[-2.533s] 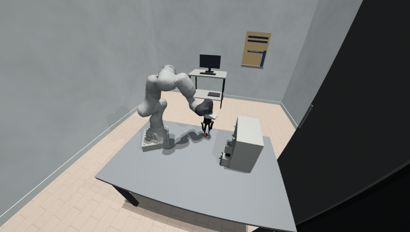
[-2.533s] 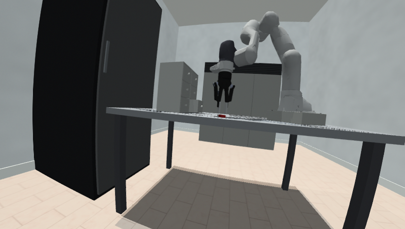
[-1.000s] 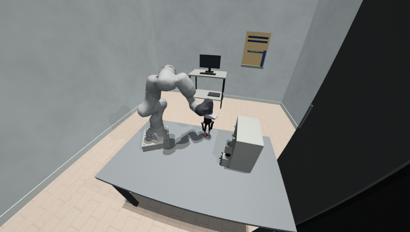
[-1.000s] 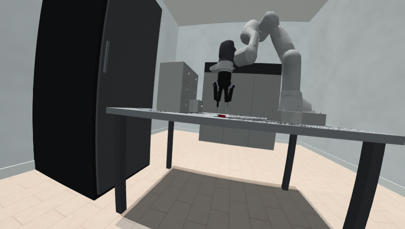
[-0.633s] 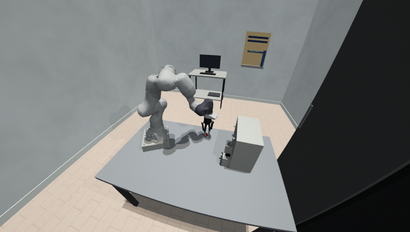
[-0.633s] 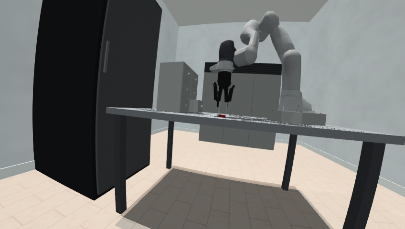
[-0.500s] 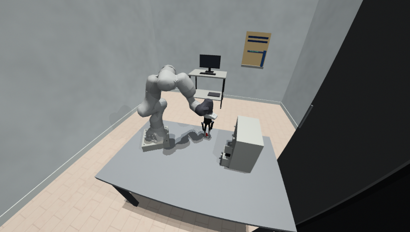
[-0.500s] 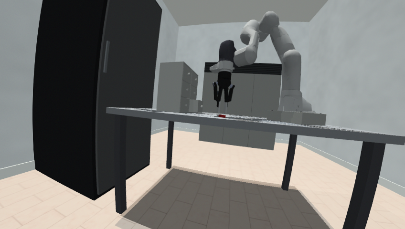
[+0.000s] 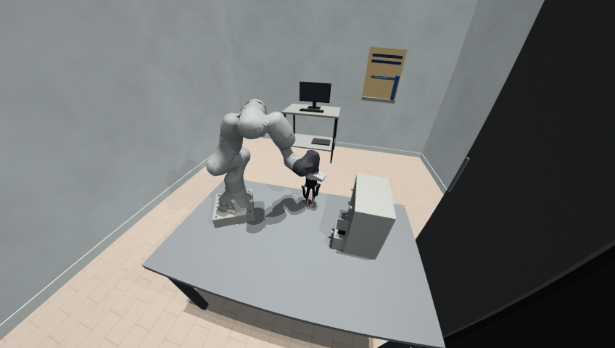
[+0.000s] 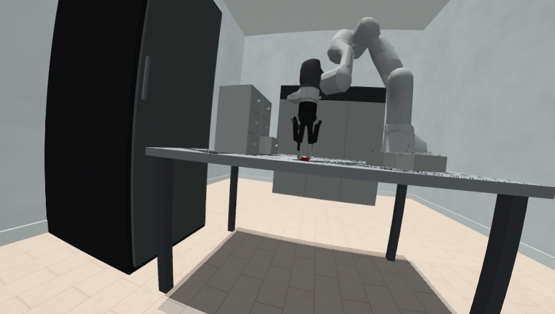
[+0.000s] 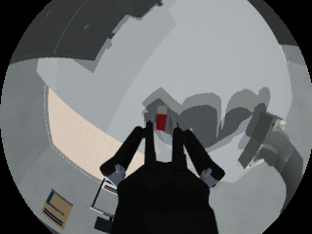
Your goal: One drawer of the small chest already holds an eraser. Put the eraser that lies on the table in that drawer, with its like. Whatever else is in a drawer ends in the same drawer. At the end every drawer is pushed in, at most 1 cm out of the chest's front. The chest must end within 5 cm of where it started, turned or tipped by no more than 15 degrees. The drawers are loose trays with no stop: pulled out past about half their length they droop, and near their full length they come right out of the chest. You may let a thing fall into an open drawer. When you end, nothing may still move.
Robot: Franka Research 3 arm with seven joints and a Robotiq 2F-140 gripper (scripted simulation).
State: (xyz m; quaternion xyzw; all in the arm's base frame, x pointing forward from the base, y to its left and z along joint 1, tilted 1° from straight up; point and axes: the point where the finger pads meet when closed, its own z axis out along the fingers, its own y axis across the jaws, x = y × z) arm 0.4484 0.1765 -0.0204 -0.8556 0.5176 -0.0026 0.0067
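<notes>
Under the claw [image 10: 305,152] at 12 o'clock in wrist view, red eraser [image 11: 160,121] on desk [image 9: 280,258], partly hidden; fingers narrowly parted, gripping nothing; drawer contents unseen.

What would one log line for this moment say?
tool: low, open, astride red eraser | red eraser: on table | chest: one low drawer out

Open drawer [image 9: 340,228] contents too small to tell; tool [image 10: 305,154] hides part of eraser [image 10: 304,159]
</notes>
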